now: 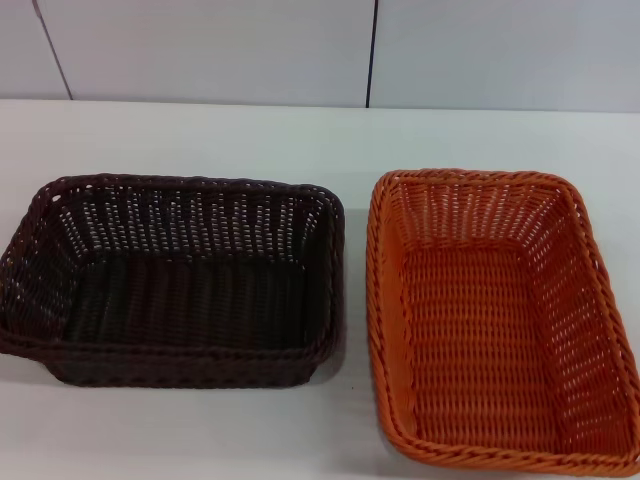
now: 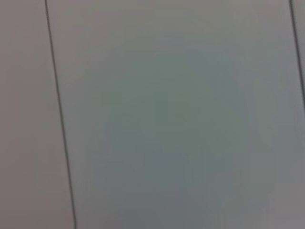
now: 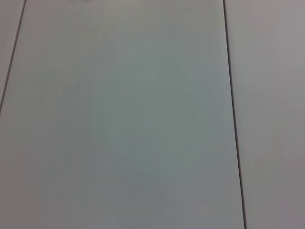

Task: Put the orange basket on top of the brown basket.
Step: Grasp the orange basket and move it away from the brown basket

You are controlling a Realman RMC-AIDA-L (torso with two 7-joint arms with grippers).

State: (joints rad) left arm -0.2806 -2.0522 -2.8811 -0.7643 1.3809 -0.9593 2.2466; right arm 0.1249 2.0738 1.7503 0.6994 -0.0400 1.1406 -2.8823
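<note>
- Orange basket (image 1: 495,320): on the white tabletop (image 1: 300,135), right side, open side up, empty. Long axis runs near–far; near end reaches the near edge of the head view.
- Brown basket (image 1: 175,280): left side, open side up, empty. Long axis runs left–right, so roughly crosswise to the orange one. The two sit just beside each other, narrow gap, apparently not touching.
- Neither gripper in view: both wrist views show only pale panelled wall (image 2: 167,119). Cannot tell whether either gripper is released or clenched.
- Task not started, judging by layout.
- Risk: long axes differ; without a quarter turn the orange basket would likely sit across the brown rim, tilted or unstable.
- Risk: open weave and braided rim could slip or flex under a one-sided pinch, tipping the basket.
</note>
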